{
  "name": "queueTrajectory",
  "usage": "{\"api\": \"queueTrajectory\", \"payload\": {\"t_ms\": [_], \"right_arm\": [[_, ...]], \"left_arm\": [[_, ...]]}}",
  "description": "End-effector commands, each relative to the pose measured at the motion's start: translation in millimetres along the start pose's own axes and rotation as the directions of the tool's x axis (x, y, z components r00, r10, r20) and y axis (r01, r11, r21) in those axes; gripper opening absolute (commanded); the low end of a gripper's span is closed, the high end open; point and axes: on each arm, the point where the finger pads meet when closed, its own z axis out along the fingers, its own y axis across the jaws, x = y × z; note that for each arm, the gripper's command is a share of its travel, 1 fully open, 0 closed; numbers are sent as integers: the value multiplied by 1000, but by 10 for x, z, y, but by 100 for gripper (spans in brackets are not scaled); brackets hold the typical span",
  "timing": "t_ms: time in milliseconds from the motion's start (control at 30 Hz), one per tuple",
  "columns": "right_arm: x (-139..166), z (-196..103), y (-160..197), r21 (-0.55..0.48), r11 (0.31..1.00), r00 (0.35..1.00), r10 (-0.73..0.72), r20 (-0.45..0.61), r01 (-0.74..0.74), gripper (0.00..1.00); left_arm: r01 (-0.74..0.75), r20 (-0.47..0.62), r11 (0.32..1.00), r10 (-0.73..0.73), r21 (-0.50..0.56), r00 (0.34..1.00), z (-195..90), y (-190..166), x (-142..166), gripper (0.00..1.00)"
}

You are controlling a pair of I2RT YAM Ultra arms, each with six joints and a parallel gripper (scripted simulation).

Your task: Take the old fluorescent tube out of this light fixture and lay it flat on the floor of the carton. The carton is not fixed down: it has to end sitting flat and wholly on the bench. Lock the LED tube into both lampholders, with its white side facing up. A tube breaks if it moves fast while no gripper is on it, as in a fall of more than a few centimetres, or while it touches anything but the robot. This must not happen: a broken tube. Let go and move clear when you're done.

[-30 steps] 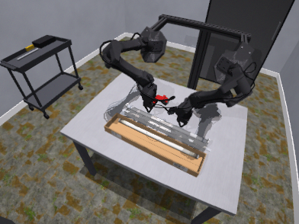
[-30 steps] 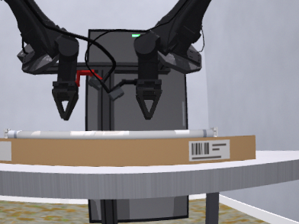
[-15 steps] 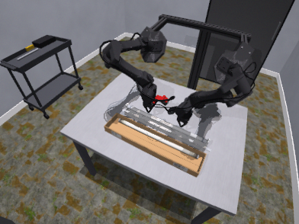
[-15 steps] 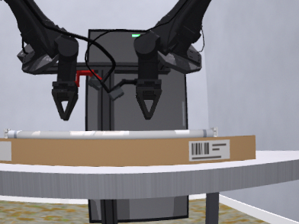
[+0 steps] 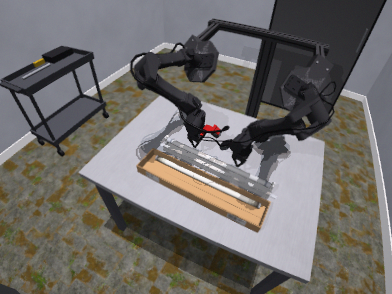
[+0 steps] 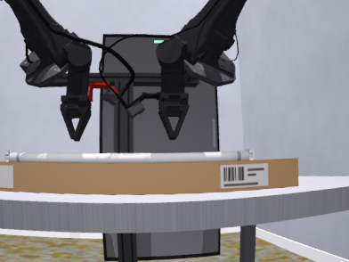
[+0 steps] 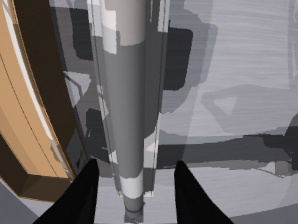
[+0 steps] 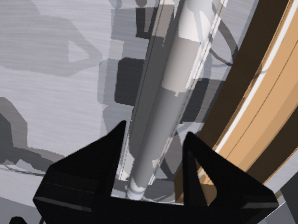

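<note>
Hovering above the tube (image 5: 220, 164) (image 6: 133, 157) (image 7: 129, 100) (image 8: 165, 120) in the light fixture, left gripper (image 5: 239, 163) (image 6: 173, 137) (image 7: 136, 161) and right gripper (image 5: 195, 143) (image 6: 77, 139) (image 8: 156, 132) are empty, fingers partly spread; another white tube (image 5: 215, 183) lies in the carton (image 5: 201, 203) (image 6: 133, 178) (image 7: 30, 75) (image 8: 250, 75), toward the table's near long edge.
</note>
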Motion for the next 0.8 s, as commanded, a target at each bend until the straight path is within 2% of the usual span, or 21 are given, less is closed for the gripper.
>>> {"api": "queueTrajectory", "payload": {"t_ms": [0,767], "right_arm": [[-93,-33,-25,1,1000,1000,-9,26,9,49],[-124,-40,-85,11,1000,1000,-1,31,0,49]], "left_arm": [[-17,33,1000,17,-1,999,-57,11,-90,49],[4,36,1000,-3,-27,999,-64,167,-105,49]]}}
